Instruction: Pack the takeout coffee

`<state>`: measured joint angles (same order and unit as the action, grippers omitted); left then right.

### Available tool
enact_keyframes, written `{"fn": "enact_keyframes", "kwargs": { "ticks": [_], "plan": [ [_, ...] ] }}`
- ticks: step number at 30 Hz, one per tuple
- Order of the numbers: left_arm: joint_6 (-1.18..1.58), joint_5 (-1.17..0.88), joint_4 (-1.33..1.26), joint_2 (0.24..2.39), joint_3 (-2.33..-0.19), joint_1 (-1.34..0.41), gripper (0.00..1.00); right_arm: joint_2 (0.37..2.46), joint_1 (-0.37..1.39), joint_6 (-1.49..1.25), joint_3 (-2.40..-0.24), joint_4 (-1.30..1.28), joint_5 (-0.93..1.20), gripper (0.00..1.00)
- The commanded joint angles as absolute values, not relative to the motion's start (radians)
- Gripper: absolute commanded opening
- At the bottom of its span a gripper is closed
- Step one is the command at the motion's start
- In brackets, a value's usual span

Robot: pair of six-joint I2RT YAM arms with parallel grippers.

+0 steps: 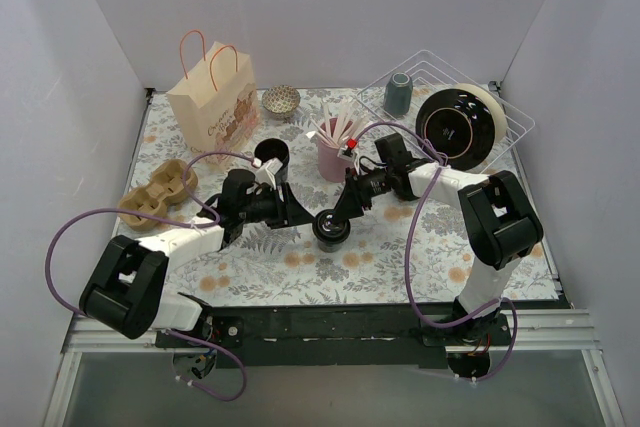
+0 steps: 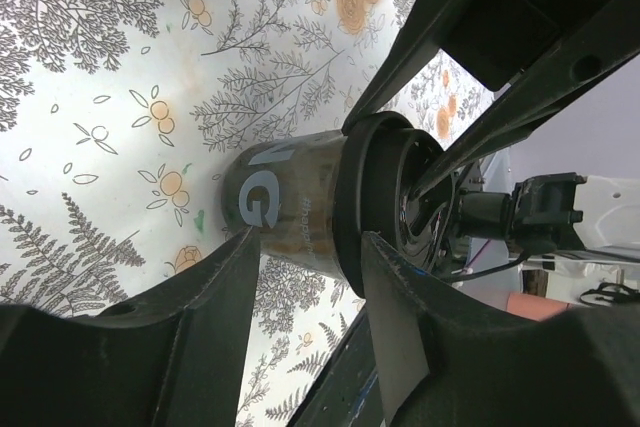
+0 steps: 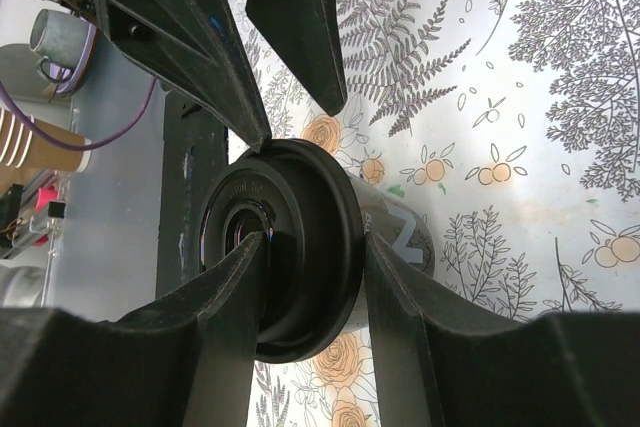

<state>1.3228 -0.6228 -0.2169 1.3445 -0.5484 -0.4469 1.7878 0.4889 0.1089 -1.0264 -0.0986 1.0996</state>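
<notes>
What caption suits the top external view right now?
Left gripper and right gripper flank the lidded takeout coffee mid-table; paper bag stands back left.

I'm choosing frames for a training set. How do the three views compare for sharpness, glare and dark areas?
Top view: even light, sharp throughout. Left wrist view: the takeout coffee is crisp, but the fingers of the left hand are near-black silhouettes. Right wrist view: the lid shows a faint sheen; the background at left is soft.
</notes>
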Motion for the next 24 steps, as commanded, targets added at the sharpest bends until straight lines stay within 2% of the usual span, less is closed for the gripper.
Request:
{"fn": "enact_keyframes", "kwargs": {
  "ticks": [1, 12, 16, 20, 24],
  "plan": [
    [1.318, -0.634, -0.250, 1.335, -0.519, -0.445, 0.43, 1.862, 0.508, 0.196, -0.968, -0.244, 0.858, 0.14],
    [1.324, -0.640, -0.314, 1.379, -0.492, -0.460, 0.43, 1.865, 0.508, 0.167, -0.960, -0.219, 0.851, 0.14],
    [1.315, -0.583, -0.293, 1.410, -0.479, -0.486, 0.35, 1.861, 0.509, 0.155, -0.951, -0.207, 0.845, 0.13],
    [1.325, -0.428, -0.262, 1.436, -0.425, -0.509, 0.27, 1.845, 0.508, 0.138, -0.907, -0.164, 0.828, 0.13],
    [1.342, -0.344, -0.264, 1.430, -0.370, -0.546, 0.24, 1.829, 0.506, 0.112, -0.838, -0.088, 0.807, 0.13]
  ]
}}
